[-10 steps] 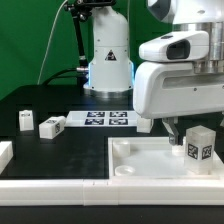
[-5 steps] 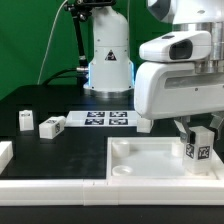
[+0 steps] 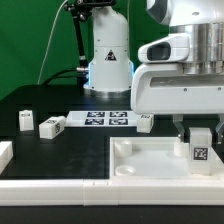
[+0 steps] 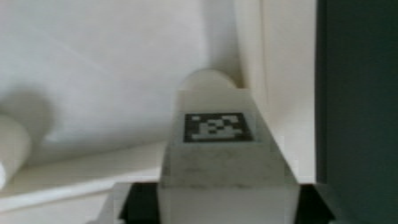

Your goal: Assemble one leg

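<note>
My gripper (image 3: 198, 138) is shut on a leg (image 3: 199, 148), a small white block whose black-and-white tag faces the exterior camera. It holds the leg upright over the right part of the large white square piece (image 3: 140, 160), close to its surface; I cannot tell whether they touch. In the wrist view the leg (image 4: 217, 150) runs out from between the dark fingers (image 4: 146, 205), its tip near a corner of the white square piece (image 4: 107, 70). Two more legs (image 3: 52, 126) (image 3: 25, 120) lie on the black table at the exterior view's left.
The marker board (image 3: 107, 119) lies behind the square piece. Another small white block (image 3: 146, 121) sits by its right end. A white part (image 3: 5, 152) lies at the left edge. The robot base (image 3: 108, 60) stands at the back.
The gripper has closed on the leg. The leg has turned so that its tag now faces the exterior camera squarely.
</note>
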`<move>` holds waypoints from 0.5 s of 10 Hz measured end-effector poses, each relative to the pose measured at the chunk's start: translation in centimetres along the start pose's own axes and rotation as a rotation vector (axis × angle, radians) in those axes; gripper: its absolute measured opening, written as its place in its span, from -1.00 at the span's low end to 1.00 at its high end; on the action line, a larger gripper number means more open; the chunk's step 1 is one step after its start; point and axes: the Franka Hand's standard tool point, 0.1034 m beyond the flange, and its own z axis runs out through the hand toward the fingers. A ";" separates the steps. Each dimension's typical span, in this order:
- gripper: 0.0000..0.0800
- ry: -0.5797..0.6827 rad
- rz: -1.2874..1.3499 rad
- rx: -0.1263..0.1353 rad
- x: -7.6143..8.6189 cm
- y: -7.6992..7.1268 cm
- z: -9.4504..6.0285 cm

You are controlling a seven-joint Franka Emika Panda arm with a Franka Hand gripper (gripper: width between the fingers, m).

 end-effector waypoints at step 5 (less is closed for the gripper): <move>-0.27 0.006 0.662 -0.001 0.0 0.3 0.1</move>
